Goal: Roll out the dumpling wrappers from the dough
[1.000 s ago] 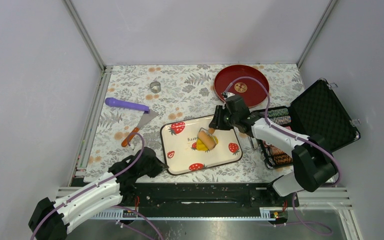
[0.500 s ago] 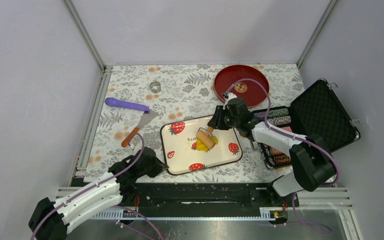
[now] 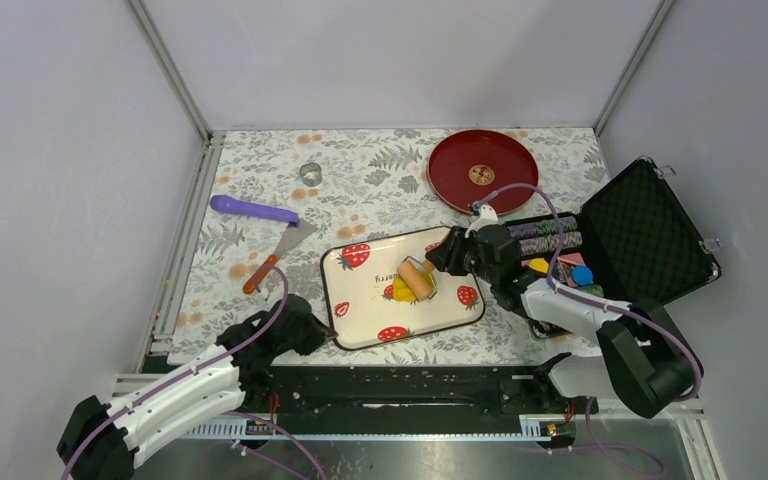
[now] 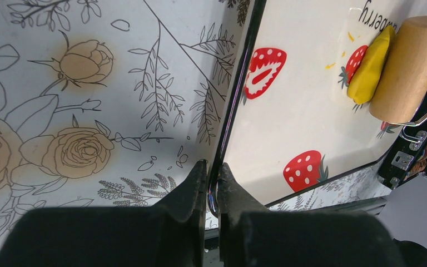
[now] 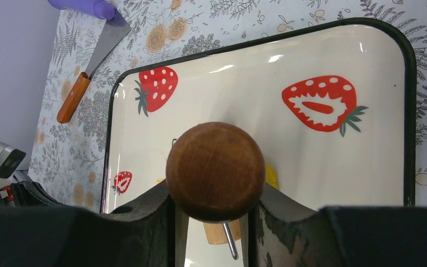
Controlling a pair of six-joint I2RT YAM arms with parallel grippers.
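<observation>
The yellow dough lies as a small lump in the middle of the strawberry-print tray. A wooden roller rests on its right side. My right gripper is shut on the roller's round wooden handle, coming in from the tray's right. In the right wrist view only a sliver of dough shows behind the handle. My left gripper is shut on the tray's black rim at the near left corner; from there the dough and roller sit far right. Dumpling wrappers are out of view.
A red plate sits at the back right. An open black case with poker chips stands right of the tray. A purple-handled tool, an orange-handled scraper and a small metal ring lie to the left and behind.
My right arm has shifted a little toward the near right, uncovering more of the plate and the chips. The roller has shifted slightly right over the dough. The left arm has not moved.
</observation>
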